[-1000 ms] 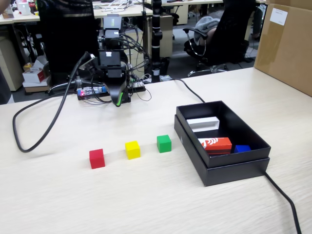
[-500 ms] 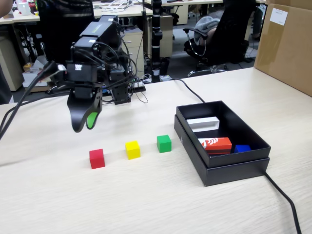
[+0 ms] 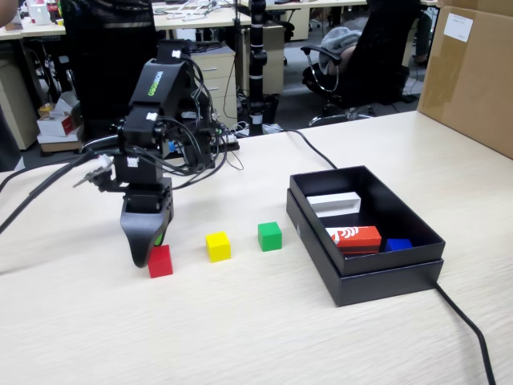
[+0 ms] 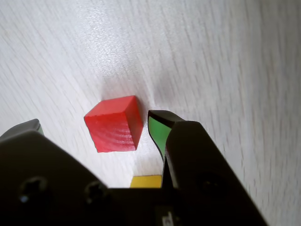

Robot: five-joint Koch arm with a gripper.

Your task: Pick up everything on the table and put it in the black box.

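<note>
Three small cubes lie in a row on the beige table (image 3: 240, 337): red cube (image 3: 161, 262), yellow cube (image 3: 217, 246), green cube (image 3: 269, 236). My gripper (image 3: 148, 253) hangs low at the red cube, tips near the tabletop. In the wrist view the gripper (image 4: 95, 121) is open and straddles the red cube (image 4: 114, 124). The green-padded right finger (image 4: 159, 132) stands close beside the cube; the left finger is apart from it. The yellow cube (image 4: 146, 181) peeks out below. The black box (image 3: 383, 285) stands at the right.
Inside the box lie a white block (image 3: 334, 203), a red-orange block (image 3: 354, 237) and a blue block (image 3: 397, 245). A brown carton (image 3: 473, 72) stands at the far right. Black cables (image 3: 466, 329) run across the table at right and left.
The arm unfolded from its rest at the back, swung left and forward, then came down until the open gripper reached the red cube. The cubes have not moved.
</note>
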